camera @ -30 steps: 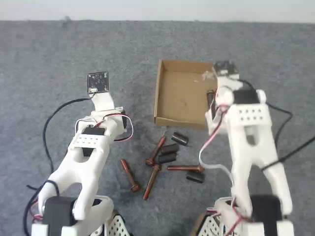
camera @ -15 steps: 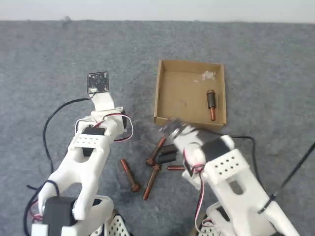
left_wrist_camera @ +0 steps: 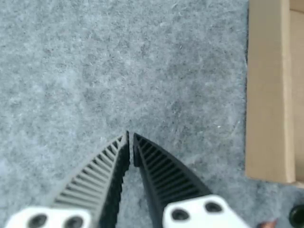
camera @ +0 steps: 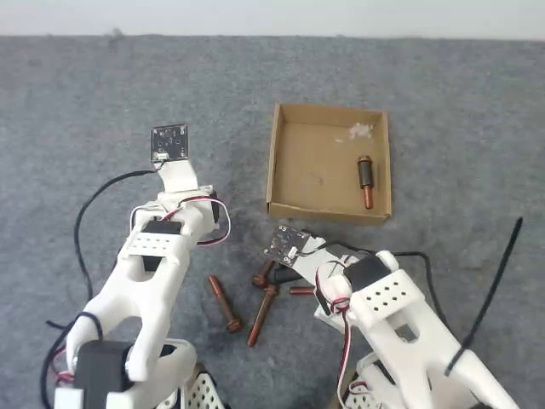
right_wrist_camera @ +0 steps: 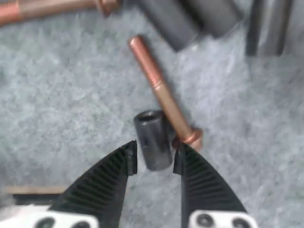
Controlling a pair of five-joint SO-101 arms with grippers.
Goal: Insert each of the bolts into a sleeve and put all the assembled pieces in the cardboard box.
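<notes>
The right end effector (right_wrist_camera: 155,151) is released, its fingers spread either side of a black sleeve (right_wrist_camera: 153,140) lying just beside a copper bolt (right_wrist_camera: 160,90) on the tabletop (right_wrist_camera: 57,95), at 6 o'clock from the cardboard box (camera: 274,162), while the left end effector (left_wrist_camera: 130,140), at the box's 9 o'clock, is clenched.

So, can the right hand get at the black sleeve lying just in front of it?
Probably yes: the right hand is open with the sleeve between its fingers; the bolt alongside crowds one finger.
</notes>
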